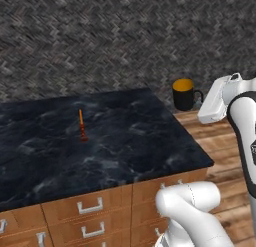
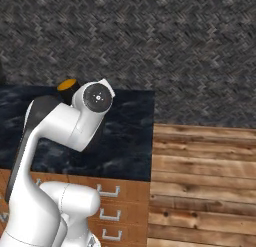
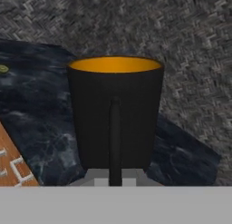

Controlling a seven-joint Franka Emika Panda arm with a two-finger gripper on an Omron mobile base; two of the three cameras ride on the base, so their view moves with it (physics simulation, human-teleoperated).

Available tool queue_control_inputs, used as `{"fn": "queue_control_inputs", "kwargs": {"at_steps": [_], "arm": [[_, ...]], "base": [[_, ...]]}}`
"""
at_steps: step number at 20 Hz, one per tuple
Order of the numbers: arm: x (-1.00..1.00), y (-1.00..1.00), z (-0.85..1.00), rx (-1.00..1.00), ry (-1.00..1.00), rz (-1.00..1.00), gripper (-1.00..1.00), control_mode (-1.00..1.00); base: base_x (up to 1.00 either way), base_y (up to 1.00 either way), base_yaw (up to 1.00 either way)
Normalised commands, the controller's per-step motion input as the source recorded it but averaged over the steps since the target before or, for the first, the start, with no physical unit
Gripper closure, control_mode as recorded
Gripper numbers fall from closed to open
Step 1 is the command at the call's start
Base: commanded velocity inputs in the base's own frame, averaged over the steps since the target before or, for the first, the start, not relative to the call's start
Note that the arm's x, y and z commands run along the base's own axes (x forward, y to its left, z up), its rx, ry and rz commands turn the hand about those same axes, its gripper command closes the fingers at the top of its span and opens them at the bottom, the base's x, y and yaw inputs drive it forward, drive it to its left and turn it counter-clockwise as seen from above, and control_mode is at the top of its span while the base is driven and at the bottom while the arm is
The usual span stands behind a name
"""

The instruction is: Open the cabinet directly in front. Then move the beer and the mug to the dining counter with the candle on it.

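Note:
The black mug (image 1: 183, 94) with its yellow-orange inside hangs upright in the air by the far right corner of the dining counter (image 1: 125, 141). My gripper (image 1: 201, 102) is shut on the mug's loop handle. In the hand view the mug (image 3: 115, 112) is close up, its handle running straight down to my gripper (image 3: 115, 178), with the black marbled counter top (image 3: 41, 128) below and behind it. From the right base view, the mug's orange rim (image 2: 67, 84) peeks over my arm. The thin orange-red candle (image 1: 81, 126) stands near the counter's middle. The cabinet and the beer are out of view.
A dark herringbone wall (image 1: 125, 36) runs behind the counter. Brown drawers with silver handles (image 1: 90, 207) line the counter's front. Wooden floor (image 2: 205, 181) lies to the right of the counter. My own white arm (image 2: 65, 126) blocks part of the right base view.

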Motion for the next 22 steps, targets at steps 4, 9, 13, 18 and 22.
{"fn": "queue_control_inputs", "kwargs": {"at_steps": [4, 9, 13, 18, 22], "arm": [[0.00, 0.00, 0.00, 0.00, 0.00, 0.00, 1.00, 1.00], [0.00, 0.00, 0.00, 0.00, 0.00, 0.00, 1.00, 1.00], [0.00, 0.00, 0.00, 0.00, 0.00, 0.00, 1.00, 1.00], [0.09, 0.07, 0.00, 0.13, -0.11, 0.00, 1.00, -1.00], [0.09, 0.00, 0.00, 0.16, -0.13, 0.02, 1.00, -1.00]], "base": [[0.31, 0.34, -0.03], [0.26, 0.34, -0.03], [0.20, 0.30, -0.03], [0.00, 0.00, 0.00], [0.00, 0.00, 0.00]]}}
